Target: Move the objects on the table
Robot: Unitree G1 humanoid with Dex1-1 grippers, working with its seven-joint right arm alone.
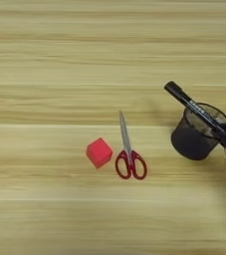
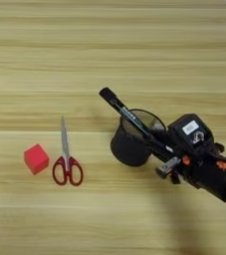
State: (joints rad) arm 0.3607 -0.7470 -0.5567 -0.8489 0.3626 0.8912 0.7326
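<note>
Forearm enters from the lower right edge, angled up and to the left, silver at the wrist and black toward the hand. The hand is closed on the black marker pen, gripping it near its lower end. The pen is held tilted, its free end pointing up and to the left, and its shaft crosses above the open mouth of a black mesh cup. The cup stands on the bench just left of the hand. The red cube rests on the bench well left of the cup. Red-handled scissors lie closed just right of the cube, blades pointing away from the robot. Cube and scissors are apart, not touching.
</note>
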